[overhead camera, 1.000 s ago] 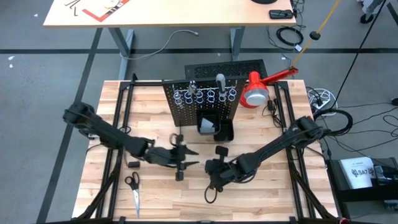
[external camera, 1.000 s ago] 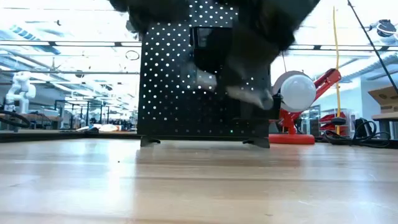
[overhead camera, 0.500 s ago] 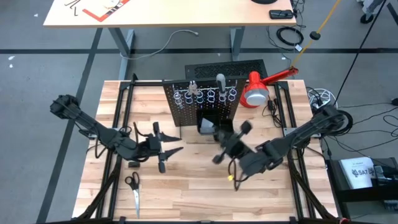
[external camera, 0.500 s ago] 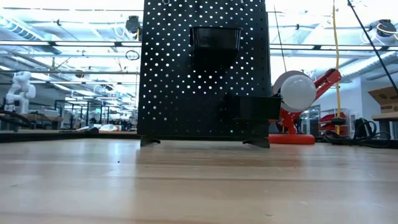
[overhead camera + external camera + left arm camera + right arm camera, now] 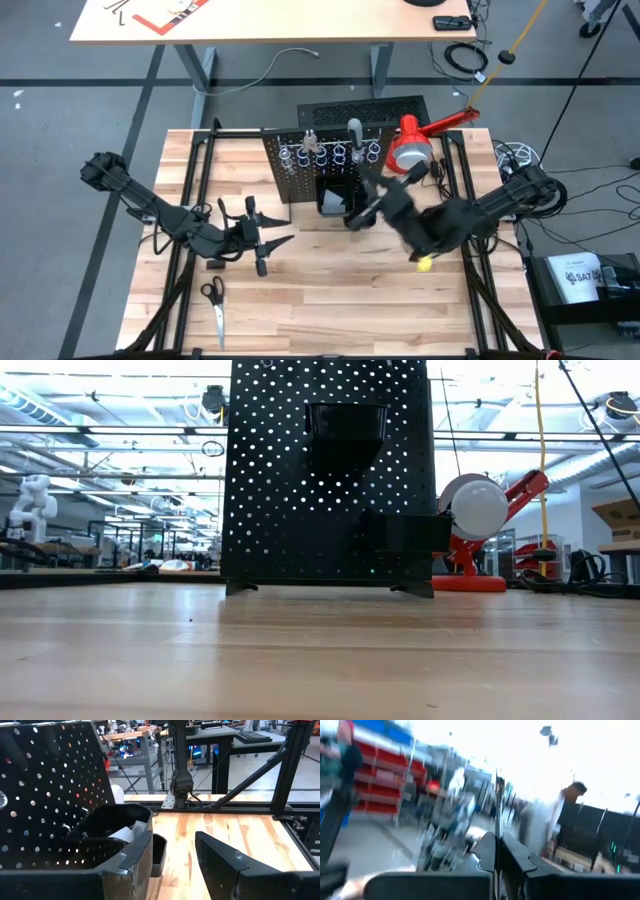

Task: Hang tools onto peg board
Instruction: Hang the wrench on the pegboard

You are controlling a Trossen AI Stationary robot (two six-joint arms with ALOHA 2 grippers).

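While both arms reach over wooden surface (image 5: 300, 300): peg board (image 5: 322, 165) upright near far edge, centre, black bin (image 5: 340, 200) on its front, row of silver rings (image 5: 330, 154) above bin, a few tools (image 5: 352, 130) hung at top. Red lamp (image 5: 412, 145) at far right corner. Right pincer (image 5: 362, 212) raised just right of bin, fingers pressed together; small yellow tip (image 5: 425, 263) shows beneath that arm, nature unclear. Left pincer (image 5: 262, 243) left of centre, fingers moderately parted, nothing between. Scissors (image 5: 214, 305) near front left corner.
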